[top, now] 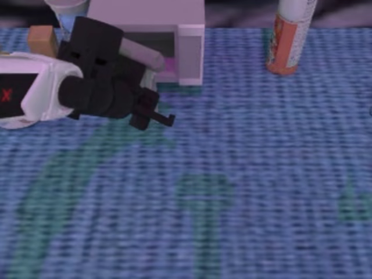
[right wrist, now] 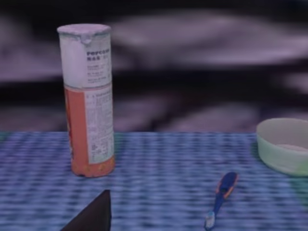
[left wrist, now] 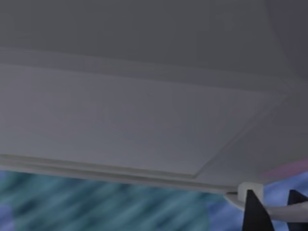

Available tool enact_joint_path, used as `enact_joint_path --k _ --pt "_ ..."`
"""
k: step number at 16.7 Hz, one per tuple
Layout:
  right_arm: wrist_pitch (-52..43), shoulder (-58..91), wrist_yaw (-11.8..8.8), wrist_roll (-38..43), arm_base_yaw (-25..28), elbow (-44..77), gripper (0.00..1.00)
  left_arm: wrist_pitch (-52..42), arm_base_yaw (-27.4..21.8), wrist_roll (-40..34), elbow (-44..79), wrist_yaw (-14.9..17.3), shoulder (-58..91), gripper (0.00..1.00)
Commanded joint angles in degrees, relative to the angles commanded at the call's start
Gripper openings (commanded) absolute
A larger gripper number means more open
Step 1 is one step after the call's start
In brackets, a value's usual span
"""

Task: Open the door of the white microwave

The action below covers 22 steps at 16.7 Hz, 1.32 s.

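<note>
**Q:** Where was the microwave, and where was your claw?

**A:** The microwave [top: 152,26] sat at the far left of the table [top: 244,192]. I had the left gripper [top: 156,116] just in front of it, near the hinge side. The door [top: 145,53] lay swung partway out, a grey slab running from far left toward the cavity, whose pink floor showed beside the control strip [top: 190,55].

**Q:** Which way did the door lie from the claw?

**A:** Just beyond it, on the far side. In the left wrist view the door [left wrist: 134,120] filled nearly everything, its long edge running across just above the fingertips [left wrist: 254,214]. I judged any further swing would go leftward and nearward.

**Q:** Claw state?

**A:** Fingers apart, with the door's white handle between them.

**Q:** And the right arm?

**A:** Parked out of the top view, so the left was nearer.

**Q:** Counts?

**A:** One microwave, one door, one canister [right wrist: 88,101], one bowl [right wrist: 284,144], one toothbrush [right wrist: 221,198].
</note>
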State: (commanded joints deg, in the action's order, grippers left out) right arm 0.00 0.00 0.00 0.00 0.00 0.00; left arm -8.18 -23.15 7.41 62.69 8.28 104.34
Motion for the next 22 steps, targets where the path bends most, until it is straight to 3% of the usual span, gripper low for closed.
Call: enact_joint_path --k 9,22 --pt "0.0 0.0 0.0 0.0 0.0 0.0 1.0 0.0 0.0 0.0 0.0 0.0 0.0 0.0" --pt "0.0 0.0 0.0 0.0 0.0 0.0 1.0 -0.6 1.92 4.47 -1.48 3.67 -1.28 0.0"
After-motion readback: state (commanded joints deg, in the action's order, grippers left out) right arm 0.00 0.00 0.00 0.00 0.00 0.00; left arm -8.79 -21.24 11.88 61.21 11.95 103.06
